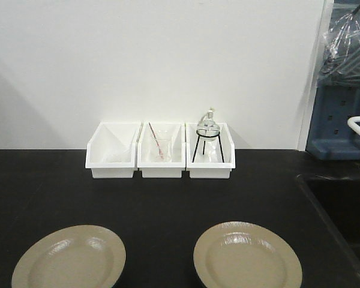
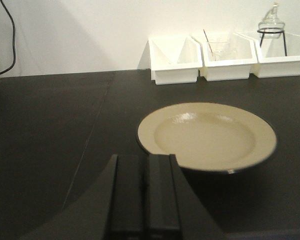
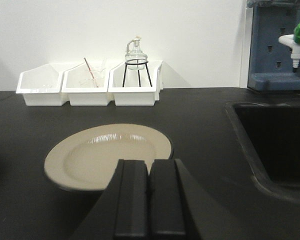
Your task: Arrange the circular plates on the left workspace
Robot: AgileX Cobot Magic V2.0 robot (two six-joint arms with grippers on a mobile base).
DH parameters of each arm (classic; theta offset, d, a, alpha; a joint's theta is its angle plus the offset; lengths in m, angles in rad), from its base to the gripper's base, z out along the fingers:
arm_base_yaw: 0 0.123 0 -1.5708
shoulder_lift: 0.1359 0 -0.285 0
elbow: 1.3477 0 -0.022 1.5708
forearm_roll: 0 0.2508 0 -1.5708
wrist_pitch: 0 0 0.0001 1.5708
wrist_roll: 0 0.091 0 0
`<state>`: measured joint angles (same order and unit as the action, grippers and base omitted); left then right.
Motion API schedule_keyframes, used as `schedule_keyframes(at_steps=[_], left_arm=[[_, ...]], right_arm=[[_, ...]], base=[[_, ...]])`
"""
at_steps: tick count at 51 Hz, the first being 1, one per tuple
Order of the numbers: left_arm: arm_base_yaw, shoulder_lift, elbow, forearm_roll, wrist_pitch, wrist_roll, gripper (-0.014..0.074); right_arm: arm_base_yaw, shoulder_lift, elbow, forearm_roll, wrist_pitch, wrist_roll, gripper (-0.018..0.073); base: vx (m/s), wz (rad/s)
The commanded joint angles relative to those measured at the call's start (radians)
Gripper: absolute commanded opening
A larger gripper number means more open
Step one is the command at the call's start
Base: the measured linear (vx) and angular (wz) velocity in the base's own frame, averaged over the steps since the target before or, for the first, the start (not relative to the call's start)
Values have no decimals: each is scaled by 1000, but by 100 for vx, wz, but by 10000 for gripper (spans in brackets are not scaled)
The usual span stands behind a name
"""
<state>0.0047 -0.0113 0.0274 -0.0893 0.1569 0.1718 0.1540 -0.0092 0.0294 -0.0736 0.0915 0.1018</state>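
Plates [image 1: 69, 259] beige, countertop [image 1: 168, 201] matte black, bins [image 1: 162, 167] white, fingers [image 2: 162, 195] black.

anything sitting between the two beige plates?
No. Only bare black countertop separates the left plate and right plate, clearest in the exterior front view.

Three white bins [image 1: 162, 169], sink basin [image 3: 282, 142]

The front view's lower edge cuts off the near rims of the left plate [image 1: 69, 258] and the right plate [image 1: 247, 257]. What lies in the leftmost white bin [image 1: 113, 151] is too faint to tell.
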Motion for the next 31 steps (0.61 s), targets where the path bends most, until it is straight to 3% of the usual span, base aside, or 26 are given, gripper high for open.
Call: schedule_keyframes(at_steps=[1, 31], left_arm=[[0, -6, 18, 0, -87, -10, 0], [0, -6, 18, 0, -87, -10, 0]], right_arm=[[-4, -14, 21, -1, -77, -6, -3], [-4, -14, 21, -1, -77, -6, -3]], base=[[32, 4], [15, 5]])
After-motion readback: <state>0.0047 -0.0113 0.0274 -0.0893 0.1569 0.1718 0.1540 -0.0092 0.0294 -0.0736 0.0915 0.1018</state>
